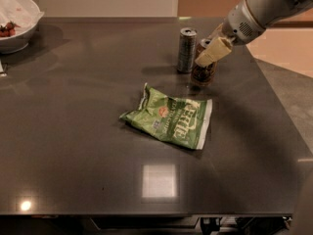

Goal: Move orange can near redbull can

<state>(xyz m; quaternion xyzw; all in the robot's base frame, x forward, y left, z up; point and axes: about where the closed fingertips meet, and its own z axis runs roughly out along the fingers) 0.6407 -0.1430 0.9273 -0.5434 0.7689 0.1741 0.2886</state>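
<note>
The orange can point(202, 76) is held upright just above the dark table point(88, 131), at the back right. The slim silver-grey redbull can point(186, 50) stands upright just to its left, a small gap between them. My gripper point(209, 53) comes down from the upper right and sits at the top of the orange can, covering part of its upper half. The can's base is slightly above the table.
A crumpled green chip bag point(168, 119) lies in front of the two cans, near the table's middle. A white bowl point(17, 21) with dark red food sits at the far left corner. The table's right edge runs close to the cans.
</note>
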